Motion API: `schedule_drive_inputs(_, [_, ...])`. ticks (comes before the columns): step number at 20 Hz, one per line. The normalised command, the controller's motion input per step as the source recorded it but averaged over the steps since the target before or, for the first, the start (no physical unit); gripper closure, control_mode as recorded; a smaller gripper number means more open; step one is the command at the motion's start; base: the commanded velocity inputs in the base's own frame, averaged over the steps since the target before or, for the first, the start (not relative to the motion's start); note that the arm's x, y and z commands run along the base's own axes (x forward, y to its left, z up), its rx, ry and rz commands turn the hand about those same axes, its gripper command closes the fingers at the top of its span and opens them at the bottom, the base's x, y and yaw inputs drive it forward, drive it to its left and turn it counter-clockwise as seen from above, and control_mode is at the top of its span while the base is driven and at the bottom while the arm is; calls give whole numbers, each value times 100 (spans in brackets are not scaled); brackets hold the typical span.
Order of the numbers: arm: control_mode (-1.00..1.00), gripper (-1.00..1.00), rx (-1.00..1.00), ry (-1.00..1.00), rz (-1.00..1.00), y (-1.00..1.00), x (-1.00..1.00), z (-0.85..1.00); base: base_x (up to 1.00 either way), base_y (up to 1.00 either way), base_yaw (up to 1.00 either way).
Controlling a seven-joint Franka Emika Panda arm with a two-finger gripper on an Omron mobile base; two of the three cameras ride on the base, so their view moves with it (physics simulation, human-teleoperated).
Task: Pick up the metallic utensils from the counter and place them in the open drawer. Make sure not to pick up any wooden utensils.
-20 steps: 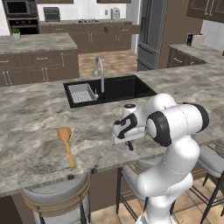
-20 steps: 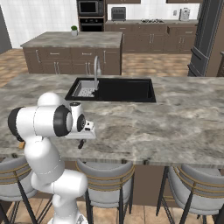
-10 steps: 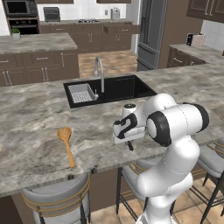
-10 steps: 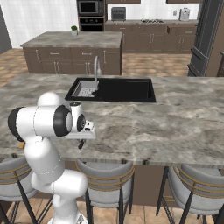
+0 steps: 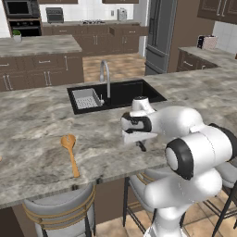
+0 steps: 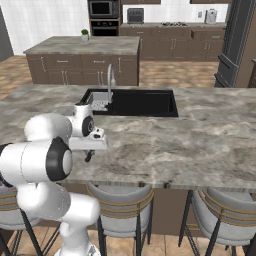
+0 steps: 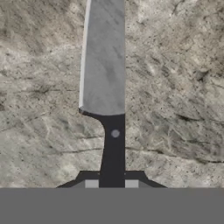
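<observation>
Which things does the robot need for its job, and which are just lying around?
For the job:
- knife, metal, its handle pinched in the gripper
- counter, under the knife

Just lying about:
- wooden spoon, to be left alone
- sink
- tap
- stool

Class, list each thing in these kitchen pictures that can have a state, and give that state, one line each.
end effector: closed on the knife's handle, pointing down at the counter.
knife: gripped by its dark handle, blade flat above the stone; lifted or resting, cannot tell.
wooden spoon: lying flat on the counter, untouched.
faucet: upright, no water running.
</observation>
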Motion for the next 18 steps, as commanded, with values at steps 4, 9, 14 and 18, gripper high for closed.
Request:
schedule_drive_inputs(4, [-100, 100, 0, 4, 1, 0, -85, 100, 0, 0, 0])
schedule_drive_inputs(9, [-100, 100, 0, 0, 6, 1, -99, 100, 0, 0, 0])
schedule_drive_inputs(14, [-100, 100, 0, 1, 5, 0, -95, 100, 0, 0, 0])
schedule_drive_inputs(18, [-100, 100, 0, 0, 4, -3, -87, 100, 0, 0, 0])
